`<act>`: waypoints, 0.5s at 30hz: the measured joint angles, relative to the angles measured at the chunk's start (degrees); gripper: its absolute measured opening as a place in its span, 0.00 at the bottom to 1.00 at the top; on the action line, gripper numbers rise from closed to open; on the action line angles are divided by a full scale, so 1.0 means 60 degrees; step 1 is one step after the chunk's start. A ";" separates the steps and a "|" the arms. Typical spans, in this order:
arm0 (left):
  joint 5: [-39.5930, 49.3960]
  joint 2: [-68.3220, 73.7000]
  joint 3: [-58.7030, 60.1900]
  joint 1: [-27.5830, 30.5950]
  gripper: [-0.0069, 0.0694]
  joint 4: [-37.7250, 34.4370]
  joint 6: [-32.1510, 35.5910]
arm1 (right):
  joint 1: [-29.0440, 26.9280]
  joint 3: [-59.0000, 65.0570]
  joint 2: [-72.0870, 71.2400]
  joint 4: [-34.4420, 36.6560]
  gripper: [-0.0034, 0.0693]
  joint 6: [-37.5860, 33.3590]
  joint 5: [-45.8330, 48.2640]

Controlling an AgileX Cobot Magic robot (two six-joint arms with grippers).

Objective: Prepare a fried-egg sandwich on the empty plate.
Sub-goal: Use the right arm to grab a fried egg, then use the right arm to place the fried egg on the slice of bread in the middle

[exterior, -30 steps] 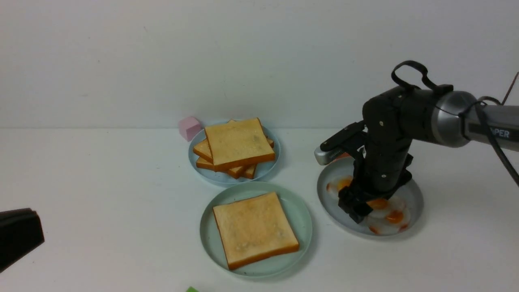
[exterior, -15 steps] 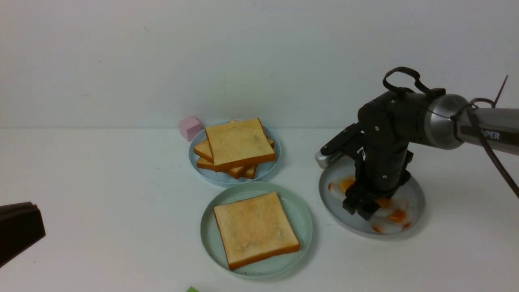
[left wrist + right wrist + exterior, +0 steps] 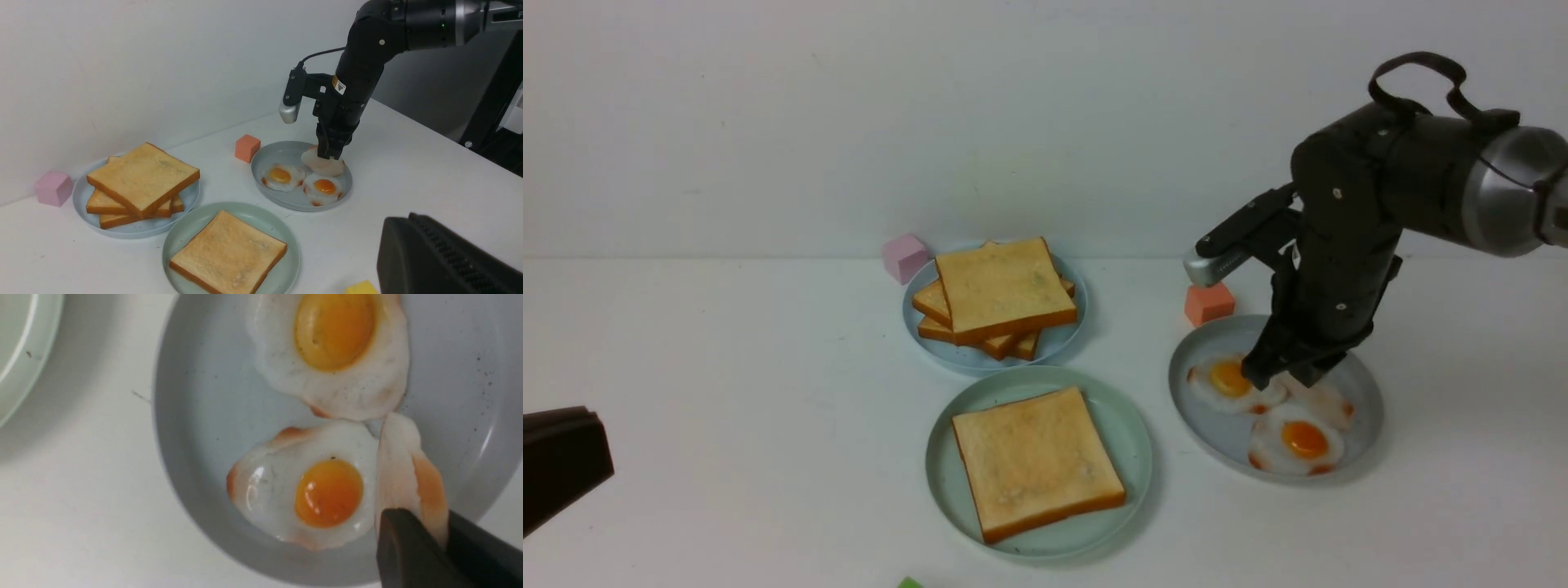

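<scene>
One toast slice lies on the mint-green plate at front centre. My right gripper hangs over the grey plate, shut on the edge of a fried egg, which hangs tilted just above the plate. The wrist view shows that egg pinched between the black fingers. Two more fried eggs lie flat on the grey plate. My left gripper is held high at the far left, jaws together and empty; it also shows in its own wrist view.
A stack of toast slices sits on the light-blue plate behind the mint-green one. A pink cube is at the back, an orange cube behind the grey plate, a yellow cube near my left gripper.
My right arm has risen from the grey plate with one egg pinched in its jaws. The two other eggs and the orange cube are now uncovered. The left arm has stayed still.
</scene>
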 joint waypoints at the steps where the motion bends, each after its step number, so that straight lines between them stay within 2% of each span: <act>1: 0.0000 0.0000 0.0000 0.0000 0.07 0.0000 0.0008 | 0.0000 0.0000 0.0000 0.0000 0.14 0.0000 0.0023; 9: 0.0000 0.0000 0.0000 0.0000 0.07 0.0100 0.0042 | 0.0105 -0.0023 -0.0541 -0.0331 0.14 0.0492 0.0230; 15: -0.0003 0.0000 0.0000 0.0000 0.07 0.0435 0.0045 | 0.1924 -0.0161 -0.1799 0.0081 0.14 0.1069 0.0034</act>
